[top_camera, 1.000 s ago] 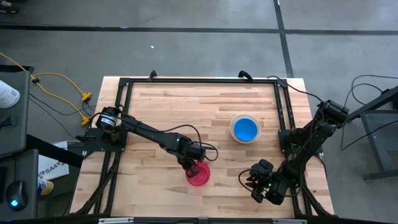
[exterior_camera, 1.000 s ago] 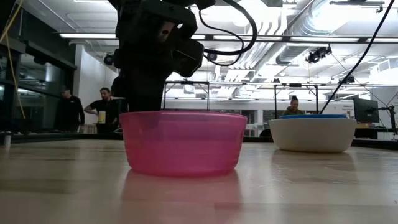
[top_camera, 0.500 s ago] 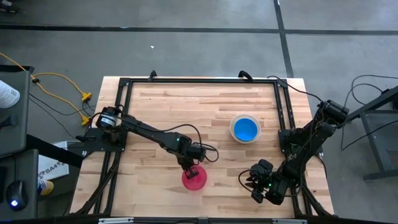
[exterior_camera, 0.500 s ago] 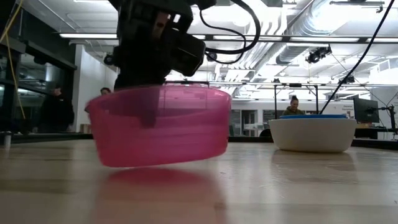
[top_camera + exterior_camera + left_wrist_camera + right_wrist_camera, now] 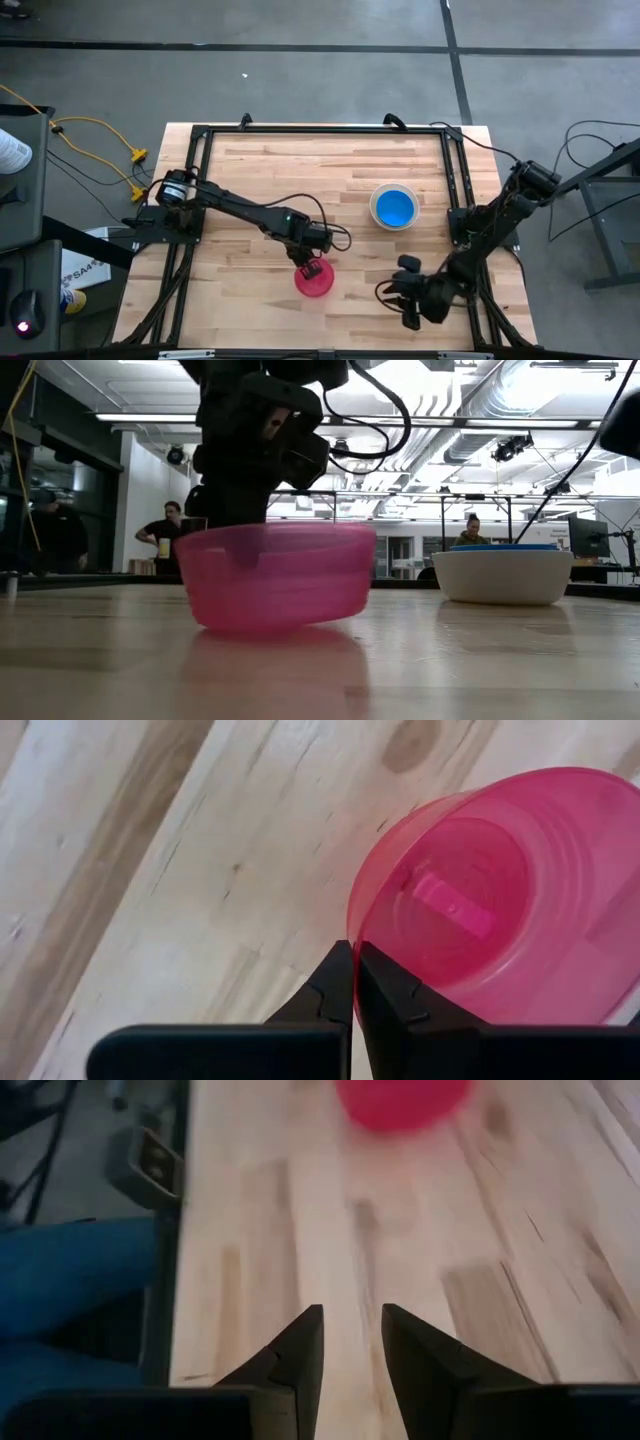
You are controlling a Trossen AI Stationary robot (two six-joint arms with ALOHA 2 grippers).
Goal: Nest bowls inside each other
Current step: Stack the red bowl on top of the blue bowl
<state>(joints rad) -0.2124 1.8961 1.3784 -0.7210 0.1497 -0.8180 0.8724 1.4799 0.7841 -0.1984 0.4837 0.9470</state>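
Bowls: 3 in view, pink bowl (image 5: 314, 281) front-centre of surface (image 5: 250, 190), white bowl (image 5: 394, 207) with blue one inside, back-right of it.
Left end effector (image 5: 308, 268): clamped shut on pink bowl's rim, bowl tilted, one edge off surface.
Move: stack lies right and away; left arm nearer, reaching diagonally in.
Right end effector (image 5: 410, 298): parted, empty, front-right.

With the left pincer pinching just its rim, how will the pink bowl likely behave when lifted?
Probably light: the left pincer already tilts the pink bowl by one rim pinch. Its thin translucent wall may flex. Gripped off-centre, it could swing or slip.
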